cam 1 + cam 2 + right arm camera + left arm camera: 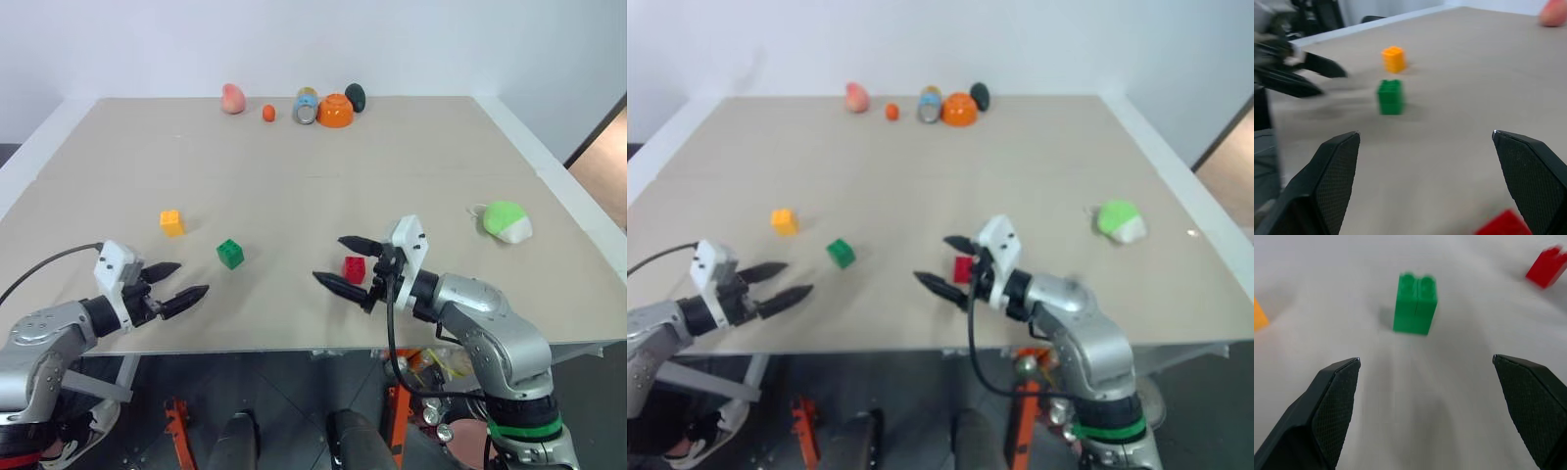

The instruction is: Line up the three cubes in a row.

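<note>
- A wide beige table (294, 186) with a white rim spans the room's middle.
- A plain white wall (294, 39) stands at 12 o'clock.
- Dark floor (284, 392) lies at 6 o'clock.

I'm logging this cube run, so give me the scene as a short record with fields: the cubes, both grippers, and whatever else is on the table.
yellow-orange studded plastic cube: on table, leftmost
green studded plastic cube: right of the yellow-orange one, apart
red studded plastic cube: farthest right, below the right gripper's fingers, not gripped
row: not yet straight
left gripper: open, empty, near the table's front edge
right gripper: open
fuzzy green-and-white ball: right side
small orange ball: far edge
</note>
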